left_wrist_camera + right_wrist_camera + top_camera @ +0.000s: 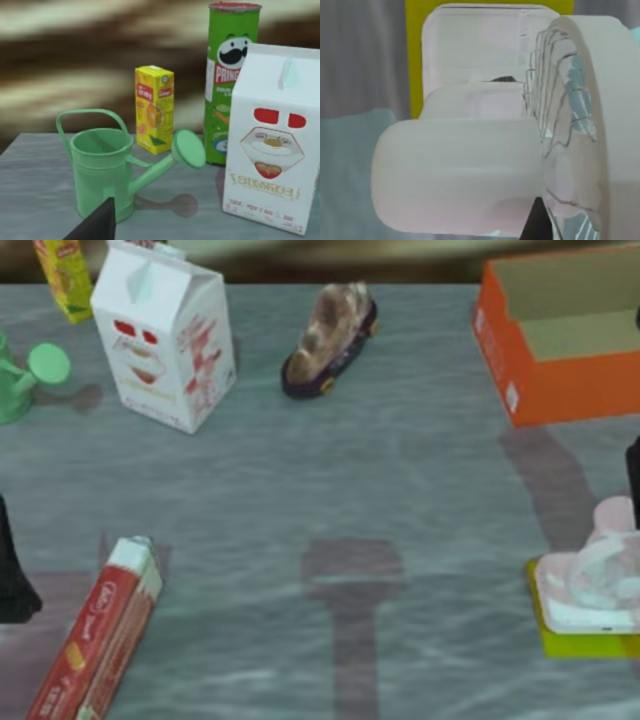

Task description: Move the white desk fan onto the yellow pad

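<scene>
The white desk fan (598,578) stands at the table's right edge, its square base resting on the yellow pad (583,645). A yellow strip of the pad shows along the base's left and front sides. In the right wrist view the fan's motor housing (460,175) and grilled head (590,130) fill the picture, with the yellow pad (415,60) behind the base. My right arm (634,472) shows only as a dark sliver at the right edge, just behind the fan. Parked at the left edge is my left arm (14,575).
A white milk carton (165,335), a green watering can (25,375) and a juice box (65,275) stand at the back left. A brown shoe (330,340) lies mid-back, an orange box (560,335) back right, a red carton (100,640) front left.
</scene>
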Controlling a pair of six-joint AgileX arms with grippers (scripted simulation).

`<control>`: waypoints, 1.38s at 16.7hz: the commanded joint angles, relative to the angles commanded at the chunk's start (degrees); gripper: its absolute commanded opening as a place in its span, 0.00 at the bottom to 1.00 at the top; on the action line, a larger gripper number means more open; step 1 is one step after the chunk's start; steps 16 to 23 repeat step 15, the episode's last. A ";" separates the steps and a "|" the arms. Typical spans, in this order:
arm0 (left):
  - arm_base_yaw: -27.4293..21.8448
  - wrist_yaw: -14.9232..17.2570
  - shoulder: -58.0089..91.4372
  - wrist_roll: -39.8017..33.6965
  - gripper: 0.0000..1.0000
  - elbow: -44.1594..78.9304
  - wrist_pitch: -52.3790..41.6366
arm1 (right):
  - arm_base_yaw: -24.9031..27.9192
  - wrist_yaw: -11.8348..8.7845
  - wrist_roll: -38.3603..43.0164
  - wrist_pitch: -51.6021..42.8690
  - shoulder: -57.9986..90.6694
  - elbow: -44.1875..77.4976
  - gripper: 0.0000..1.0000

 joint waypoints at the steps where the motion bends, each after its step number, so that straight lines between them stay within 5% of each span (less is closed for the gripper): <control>1: 0.00 0.00 0.00 0.00 1.00 0.00 0.00 | 0.00 0.00 0.00 0.00 0.00 0.00 0.38; 9: 0.00 0.00 0.00 0.00 1.00 0.00 0.00 | 0.00 0.00 0.00 0.00 0.00 0.00 0.98; 23: 0.00 0.00 0.00 0.00 1.00 0.00 0.00 | 0.00 0.00 0.00 0.00 0.00 0.00 1.00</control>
